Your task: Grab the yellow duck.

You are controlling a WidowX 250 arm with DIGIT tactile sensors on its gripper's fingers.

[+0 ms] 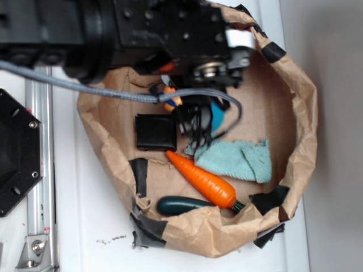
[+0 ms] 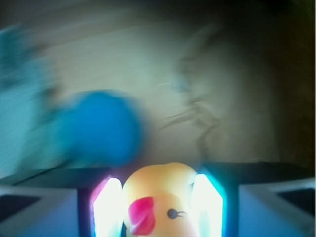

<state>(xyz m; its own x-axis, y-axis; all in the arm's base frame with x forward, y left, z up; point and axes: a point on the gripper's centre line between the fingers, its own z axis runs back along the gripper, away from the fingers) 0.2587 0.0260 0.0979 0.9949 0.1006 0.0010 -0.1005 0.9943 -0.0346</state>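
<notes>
In the wrist view the yellow duck [image 2: 163, 185], with its red beak and dark eye, sits sharp between the two bright pads [image 2: 109, 207]. Both pads touch its sides, so my gripper [image 2: 158, 200] is shut on it. Everything behind it is smeared by motion. In the exterior view the black arm covers the gripper [image 1: 195, 124] from above. Only a small yellow-orange patch of the duck [image 1: 172, 101] peeks out beside the grey cable. The blue ball [image 1: 218, 116] lies just right of the fingers and shows again as the blurred blue ball [image 2: 101, 128] in the wrist view.
Everything lies inside a crumpled brown paper tray [image 1: 300, 113] with black tape on its rim. An orange carrot [image 1: 201, 178], a teal cloth [image 1: 238, 158], a black square block [image 1: 155, 132] and a dark green vegetable [image 1: 181, 205] sit in it. A metal rail [image 1: 39, 170] runs along the left.
</notes>
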